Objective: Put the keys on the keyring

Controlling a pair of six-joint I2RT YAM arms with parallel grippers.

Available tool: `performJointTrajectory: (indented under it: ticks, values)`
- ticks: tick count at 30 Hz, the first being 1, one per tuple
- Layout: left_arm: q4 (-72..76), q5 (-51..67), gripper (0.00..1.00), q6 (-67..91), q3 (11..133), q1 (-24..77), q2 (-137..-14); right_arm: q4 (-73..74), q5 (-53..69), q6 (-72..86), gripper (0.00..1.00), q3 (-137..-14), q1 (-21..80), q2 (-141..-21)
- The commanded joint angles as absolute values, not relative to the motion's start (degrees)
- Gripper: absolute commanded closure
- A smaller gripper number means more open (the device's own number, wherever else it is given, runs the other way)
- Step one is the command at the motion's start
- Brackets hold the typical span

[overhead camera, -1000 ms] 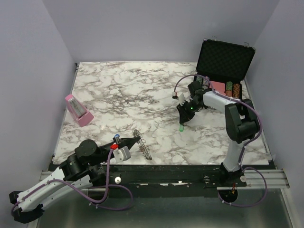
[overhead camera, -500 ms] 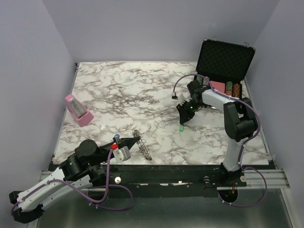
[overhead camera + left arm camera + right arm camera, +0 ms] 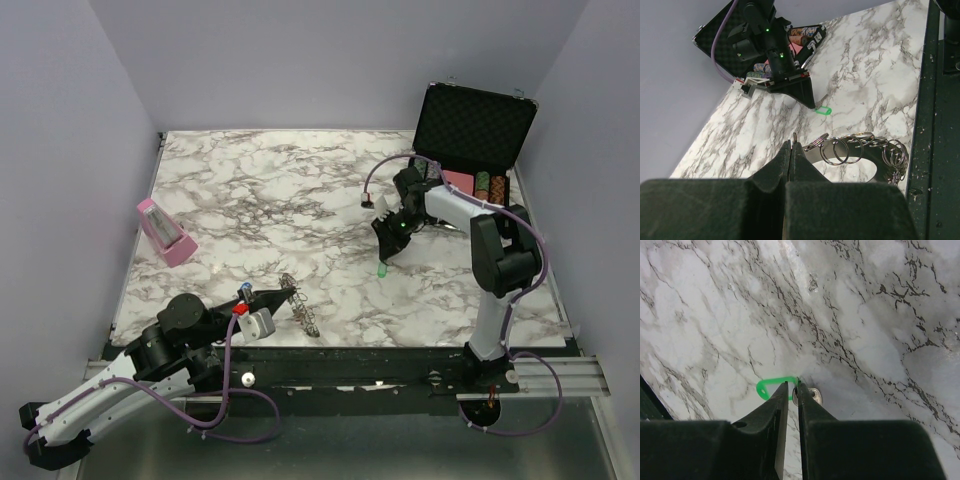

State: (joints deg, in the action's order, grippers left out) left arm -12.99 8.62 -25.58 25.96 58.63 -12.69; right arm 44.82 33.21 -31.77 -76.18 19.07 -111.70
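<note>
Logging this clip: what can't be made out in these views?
1. Whether the right gripper pinches the green key: right wrist view, its own fingertips cover the contact.
2. The key's blade: mostly behind those fingertips; too small in top view.
3. Where the left gripper grips the keyring: left wrist view, its fingers hide the spot.
4. The case, left part: top view, the right arm covers it.
</note>
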Motion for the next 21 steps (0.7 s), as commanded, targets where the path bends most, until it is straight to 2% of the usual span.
performJointTrajectory:
  ticks: [1, 10, 21]
  values:
    - [-11.9, 9.1, 1.00, -26.2, 27.2, 58.6, -12.1, 46.9, 31.1, -32.6, 0.80, -77.9, 19.3, -113.6]
    - [-12.0, 9.1, 1.00, -26.2, 27.1, 58.7, -12.2, 47.9, 30.4, -33.0, 0.85, -78.8, 19.3, -114.1]
    - [-12.0, 9.1, 1.00, -26.1, 27.1, 58.7, -12.2, 50.1, 29.9, -34.0, 0.84, -81.0, 19.3, -115.3]
